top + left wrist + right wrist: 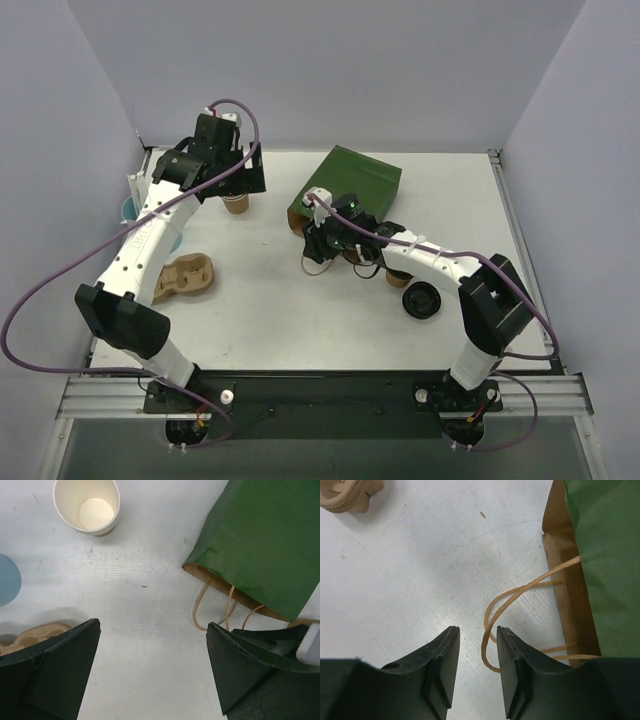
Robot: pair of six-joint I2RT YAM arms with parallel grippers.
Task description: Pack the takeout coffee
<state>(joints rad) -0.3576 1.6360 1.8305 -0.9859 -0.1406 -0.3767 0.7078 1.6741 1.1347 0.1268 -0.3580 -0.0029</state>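
Our robotics lab cell: white table (260, 320), plain lavender walls (330, 70), left arm (150, 235) and right arm (440, 262) on an aluminium rail (330, 395)

- the bag (365, 185) lies on its side at the far middle of the table (260, 320), its mouth toward the near left; its handles (520, 591) trail onto the table before the mouth;
- an open cup (236, 204) stands upright left of the bag, well apart from it;
- the cup carrier (187, 277) lies nearer and further left;
- a loose lid (422, 300) lies near-right of the bag;
- the right gripper (478, 630) hangs just before the bag's mouth; the left gripper (152, 625) hangs over bare table between cup and bag
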